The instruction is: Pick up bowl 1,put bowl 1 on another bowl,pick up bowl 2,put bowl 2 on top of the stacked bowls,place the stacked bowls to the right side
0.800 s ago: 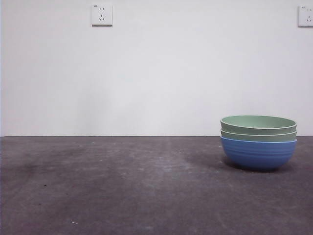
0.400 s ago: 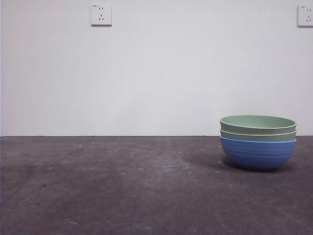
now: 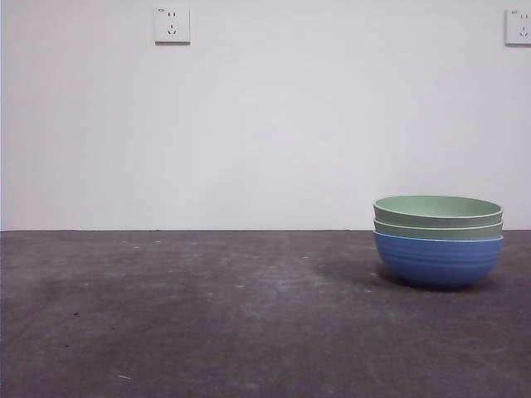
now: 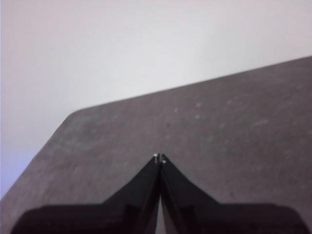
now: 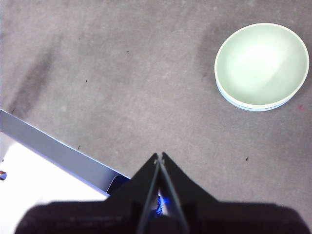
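A: Front view first, biggest thing: dark grey table (image 3: 207, 323), bare across its whole left and middle, white wall (image 3: 265, 124) behind with two sockets, one upper left (image 3: 172, 25), one at the right edge (image 3: 518, 26).

B: Task items?

A: the stacked bowls (image 3: 438, 240) sit on the table's right side near the back edge. The blue bowl (image 3: 437, 259) is at the bottom, two pale green bowls nested in it, top one (image 3: 438, 207) showing its light rim. Nothing touching or blocking them, no arm in this view.

B: Wrist views?

A: Right gripper (image 5: 159, 155) is well apart from the stack (image 5: 262, 66), looking down on it, jaws pressed together, holding nothing; the table's front edge is near it. Left gripper (image 4: 159, 158) is over bare table (image 4: 219, 126) near a rounded corner, jaws also closed tip to tip, empty.
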### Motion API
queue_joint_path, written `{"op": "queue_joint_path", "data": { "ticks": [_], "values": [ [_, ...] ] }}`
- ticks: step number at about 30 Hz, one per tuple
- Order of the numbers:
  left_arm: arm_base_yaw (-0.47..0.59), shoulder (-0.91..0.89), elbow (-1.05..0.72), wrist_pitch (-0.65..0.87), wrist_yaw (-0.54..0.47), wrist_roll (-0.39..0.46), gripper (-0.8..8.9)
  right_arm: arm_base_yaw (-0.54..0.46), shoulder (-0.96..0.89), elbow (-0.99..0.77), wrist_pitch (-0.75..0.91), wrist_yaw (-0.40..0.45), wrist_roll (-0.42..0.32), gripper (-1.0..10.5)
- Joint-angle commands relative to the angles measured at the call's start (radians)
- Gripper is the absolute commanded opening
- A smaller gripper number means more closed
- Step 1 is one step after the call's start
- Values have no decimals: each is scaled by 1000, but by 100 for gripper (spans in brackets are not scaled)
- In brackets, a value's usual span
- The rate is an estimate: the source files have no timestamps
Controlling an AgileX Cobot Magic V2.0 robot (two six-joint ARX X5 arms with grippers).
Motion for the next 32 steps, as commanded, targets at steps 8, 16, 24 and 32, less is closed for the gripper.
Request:
{"op": "queue_joint_path", "data": {
  "ticks": [8,16,24,32],
  "values": [
    [5,-54,-100,-69,-28,-49,-3,1,-1,-4,-14,0,9,2],
    [4,-54,-100,-100,-14,-216,-4,1,-1,-4,-14,0,9,2],
    [4,-54,-99,-99,-19,-218,-4,1,-1,-4,-14,1,9,2],
    [4,-54,-99,-97,-20,-218,-4,1,-1,-4,-14,1,9,2]
  ]
}}
